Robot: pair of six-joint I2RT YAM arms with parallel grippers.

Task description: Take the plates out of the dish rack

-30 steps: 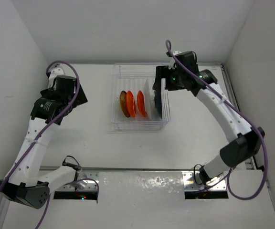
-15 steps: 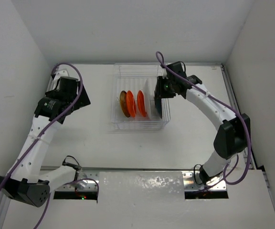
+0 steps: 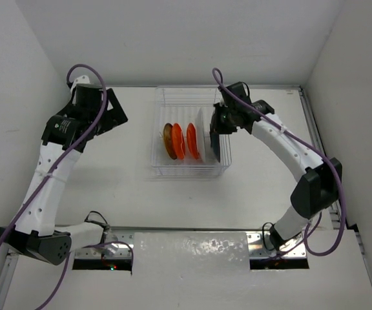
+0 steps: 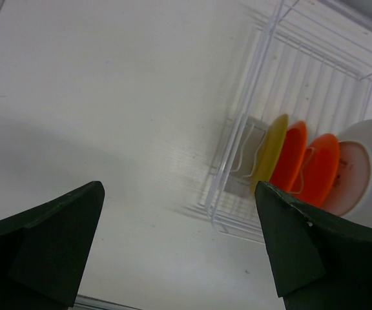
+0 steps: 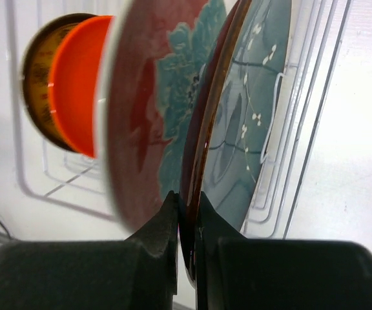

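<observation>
One dark teal plate (image 5: 250,116) is now clamped by its rim inside the just-closed right gripper (image 5: 187,205), ready for lifting.

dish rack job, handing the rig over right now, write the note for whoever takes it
Right gripper: shut on the rim of the dark teal plate, at the right end of the dish rack.
Left gripper: open, empty, over the table left of the rack.
Plates: all five stand in the rack: the teal one, the red plate with teal blotches beside it, two orange plates, the yellow-brown patterned plate at the left.
Done: the grip only; no plate is out.
Left: lift the teal plate out, set it down, then the other four.
</observation>
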